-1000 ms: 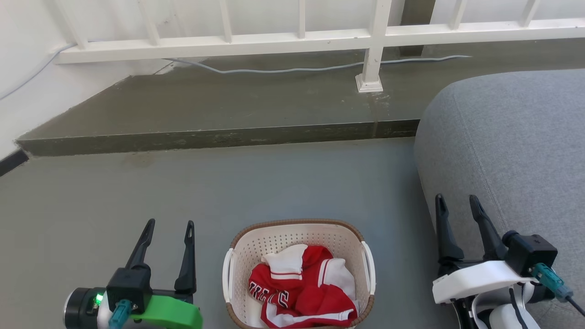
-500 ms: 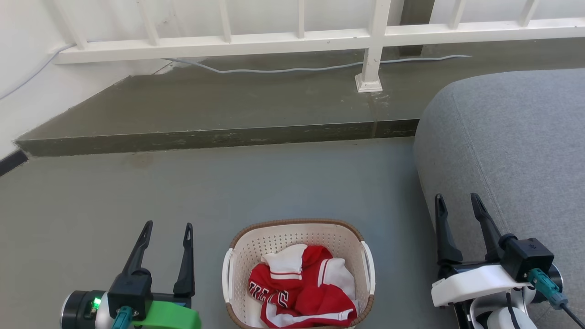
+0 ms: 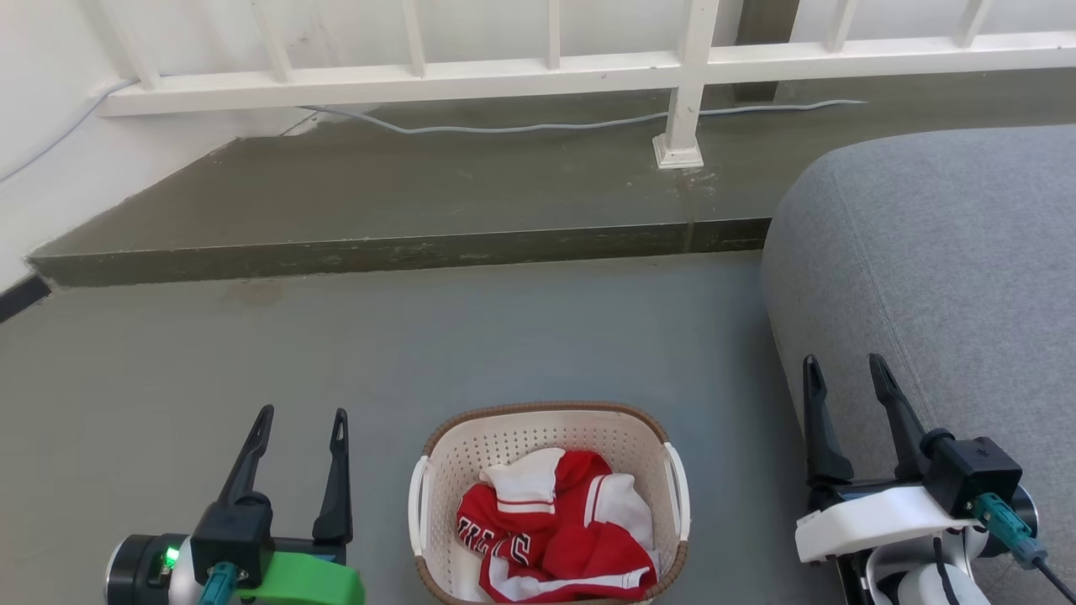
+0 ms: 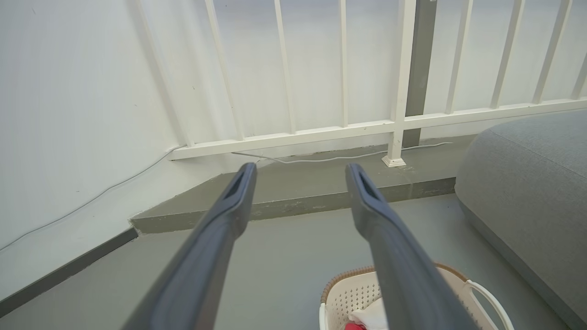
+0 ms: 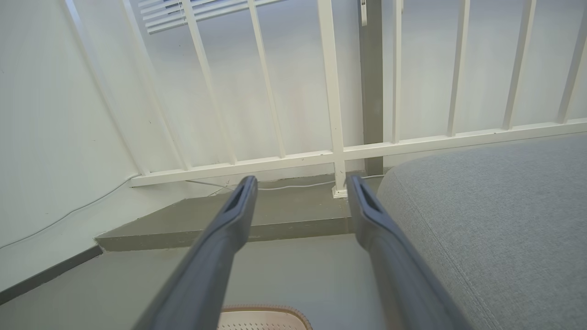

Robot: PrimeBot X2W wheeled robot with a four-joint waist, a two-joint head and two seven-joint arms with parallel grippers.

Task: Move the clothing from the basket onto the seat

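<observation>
Left tool [image 3: 303, 412] is hanging low at the near left, fingers spread wide and pointing away from the robot, gripping nothing. Right tool [image 3: 843, 360] is doing the same at the near right, released and empty. In the head view its fingers are overlapping the seat's rounded near-left edge; can't tell whether they are touching.

The basket [image 3: 538, 410] is sitting on the floor [image 3: 504, 336] between the two tools, apart from both and roughly centred. The clothing [image 3: 555, 521] is lying crumpled inside it, red with white trim, below the rim. The lettered part is facing up at the heap's left side. Neither tool is over the clothing; each is standing off to one side of the basket. In the left wrist view the basket rim [image 4: 344, 277] is showing low and right of that tool's fingers.

The seat [image 3: 941, 252] is filling the right side, near the basket but apart from it, with a strip of floor running between the basket's right handle and the cushion's edge. A seam is running down the top of the cushion.

Beyond the basket, flat grey floor is stretching out to a raised step [image 3: 403, 248] that is crossing the head view. On the step a white railing [image 3: 504, 80] is standing, with one post [image 3: 683, 101] footed close to the seat's far corner. A cable [image 3: 546, 128] is lying along the railing's base. A white wall [image 3: 50, 168] is closing off the far left.
</observation>
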